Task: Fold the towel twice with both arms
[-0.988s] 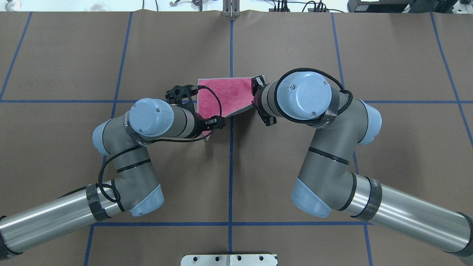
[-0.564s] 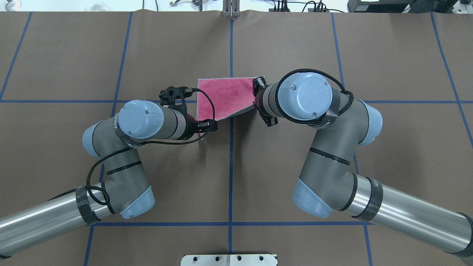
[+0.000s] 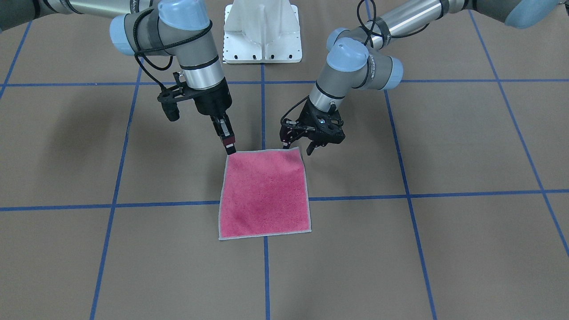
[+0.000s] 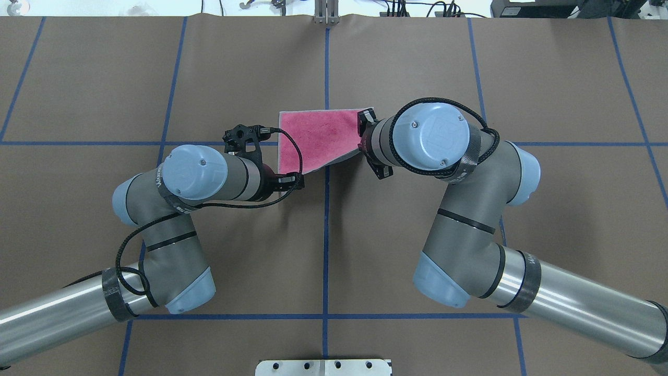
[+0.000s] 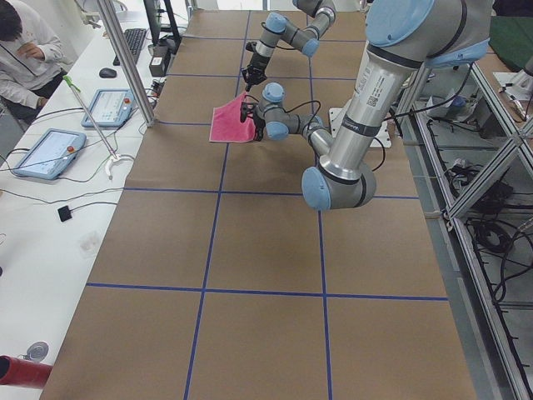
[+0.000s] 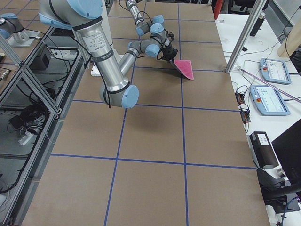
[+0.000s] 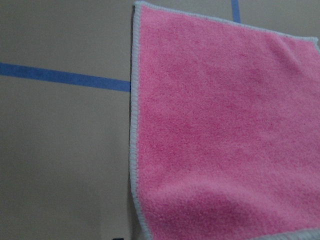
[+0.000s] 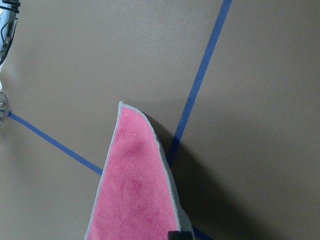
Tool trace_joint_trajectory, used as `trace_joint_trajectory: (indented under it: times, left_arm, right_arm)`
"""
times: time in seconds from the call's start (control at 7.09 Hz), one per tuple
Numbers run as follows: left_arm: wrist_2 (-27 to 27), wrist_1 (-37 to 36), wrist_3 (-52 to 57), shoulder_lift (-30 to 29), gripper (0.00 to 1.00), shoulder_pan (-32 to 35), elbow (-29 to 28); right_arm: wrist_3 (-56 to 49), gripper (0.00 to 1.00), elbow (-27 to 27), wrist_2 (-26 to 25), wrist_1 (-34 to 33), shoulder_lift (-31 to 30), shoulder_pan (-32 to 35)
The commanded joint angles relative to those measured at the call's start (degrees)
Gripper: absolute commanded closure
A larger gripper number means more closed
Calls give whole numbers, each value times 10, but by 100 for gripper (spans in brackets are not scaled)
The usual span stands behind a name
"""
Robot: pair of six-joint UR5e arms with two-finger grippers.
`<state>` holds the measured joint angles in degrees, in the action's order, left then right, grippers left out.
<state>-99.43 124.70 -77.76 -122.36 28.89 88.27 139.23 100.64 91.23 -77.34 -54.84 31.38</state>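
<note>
The towel (image 3: 264, 195) sits at the middle of the front-facing view, pink face up with a light grey stitched border. It lies over the spot where two blue tape lines (image 3: 355, 197) cross on the brown table (image 3: 444, 249). The right gripper (image 3: 230, 149) comes in from the upper left of that view, and its jaws are pinched together on the towel's upper-left corner. In the right wrist view that corner rises off the table toward the camera as a narrow pink wedge, with a shadow under it.

The left gripper (image 3: 311, 144) is just beside the towel's upper-right corner. Its jaws look spread and grip nothing. In the left wrist view the cloth fills the right side of the frame and no finger touches it.

In the overhead view the right arm (image 4: 459, 209) enters from the lower right and the left arm (image 4: 172, 235) from the lower left. The towel shows between their wrists, just above centre.

There is white lettering on a black strap (image 4: 169, 183) around the left arm, but it is too small to read. The emblem on the right arm's blue cap (image 4: 430, 134) is also too faint to make out.
</note>
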Motion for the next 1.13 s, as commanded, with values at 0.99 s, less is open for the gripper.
trace_joint_trajectory:
  times: [0.99]
  left_arm:
    - [0, -1, 0, 1, 65, -3, 2]
  right_arm:
    - [-1, 100, 0, 0, 0, 2, 0]
